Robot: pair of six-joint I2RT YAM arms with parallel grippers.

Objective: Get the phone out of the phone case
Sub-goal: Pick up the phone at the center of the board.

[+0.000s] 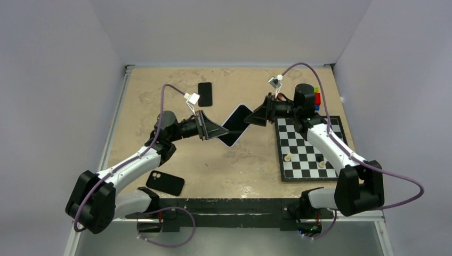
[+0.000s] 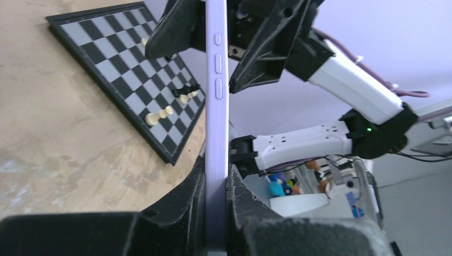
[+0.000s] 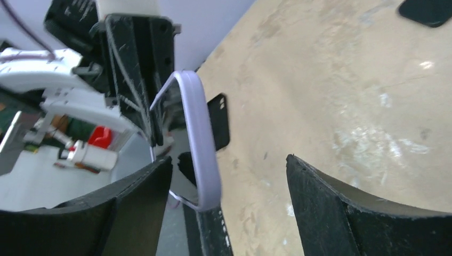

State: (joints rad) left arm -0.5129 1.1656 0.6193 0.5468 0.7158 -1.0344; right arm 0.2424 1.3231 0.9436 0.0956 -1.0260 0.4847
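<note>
The phone point(image 1: 237, 124), dark screen up, sits in a lilac phone case point(image 2: 217, 106) and is held tilted above the middle of the table. My left gripper point(image 1: 224, 133) is shut on its lower-left end, and in the left wrist view both fingers point(image 2: 186, 197) press the case's flat sides. My right gripper point(image 1: 255, 116) stands open around the upper-right end. In the right wrist view the case's rounded corner point(image 3: 201, 138) lies between the wide jaws, nearer the left finger point(image 3: 144, 192), touching neither.
A chessboard point(image 1: 309, 149) with a few pieces lies on the right of the table. One black case point(image 1: 165, 183) lies near the front left. Another black phone or case point(image 1: 205, 94) lies at the back centre.
</note>
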